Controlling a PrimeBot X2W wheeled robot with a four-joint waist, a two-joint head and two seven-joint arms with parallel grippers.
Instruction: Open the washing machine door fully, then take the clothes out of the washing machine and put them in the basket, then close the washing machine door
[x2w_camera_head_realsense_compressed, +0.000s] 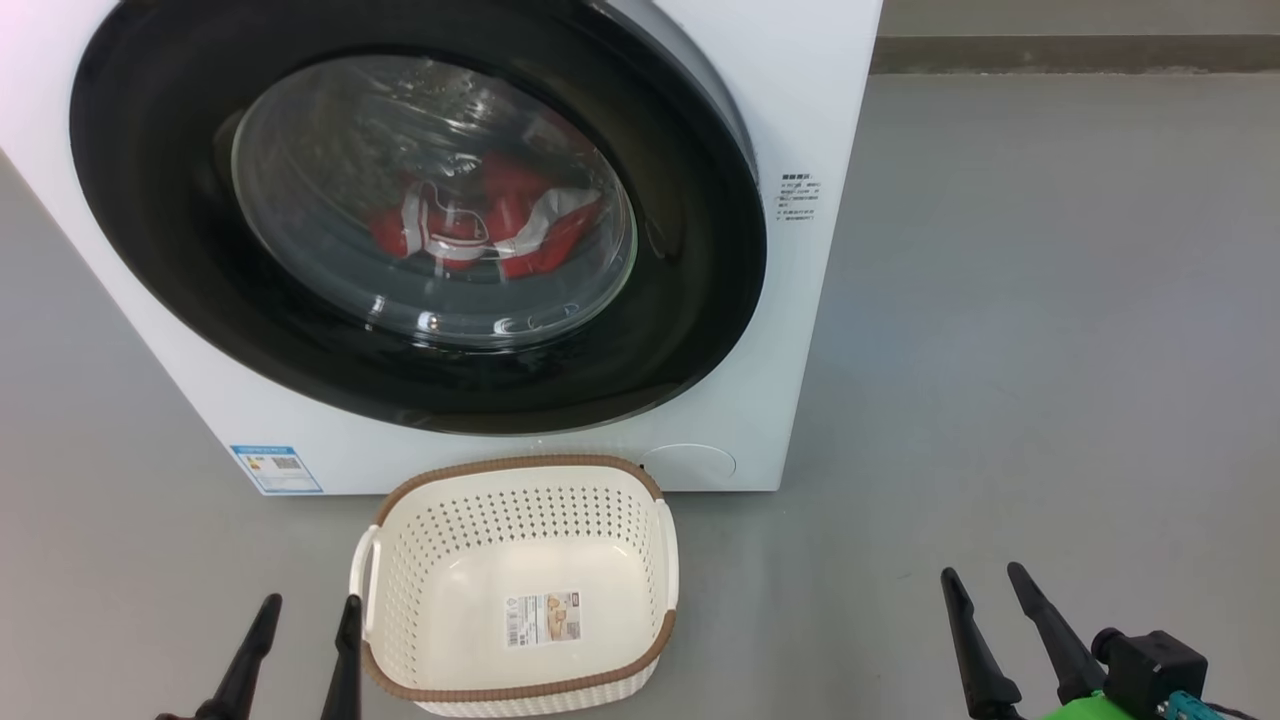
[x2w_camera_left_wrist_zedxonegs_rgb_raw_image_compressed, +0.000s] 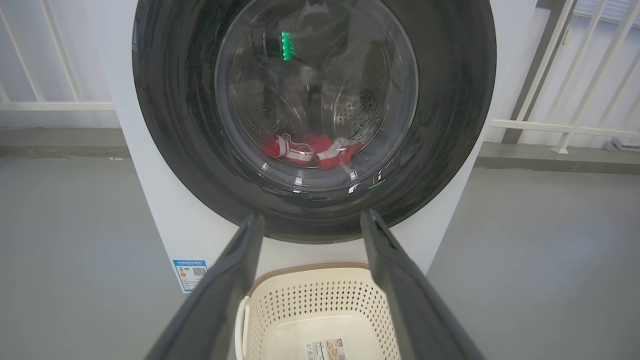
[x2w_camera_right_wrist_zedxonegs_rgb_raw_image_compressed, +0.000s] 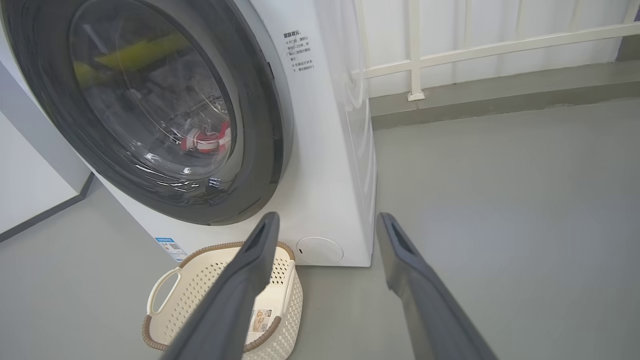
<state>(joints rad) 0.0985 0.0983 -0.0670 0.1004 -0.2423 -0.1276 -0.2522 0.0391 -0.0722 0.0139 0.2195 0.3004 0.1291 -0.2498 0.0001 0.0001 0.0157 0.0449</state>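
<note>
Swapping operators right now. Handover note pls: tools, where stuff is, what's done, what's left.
Tools: left tool open and empty, low beside the basket; right tool open and empty, over the floor to the right.
Things: washing machine door not swung open; red clothes inside, seen through it; basket empty, on the floor in front of the washing machine.
Done: nothing yet.
Left: open door fully, move clothes to basket, close door.

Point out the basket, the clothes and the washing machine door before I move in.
the basket (x2w_camera_head_realsense_compressed: 520, 463): head view, far side of its brown rim.
the clothes (x2w_camera_head_realsense_compressed: 515, 190): head view, red fabric behind the glass.
the washing machine door (x2w_camera_head_realsense_compressed: 450, 385): head view, lower part of its black rim.
</note>
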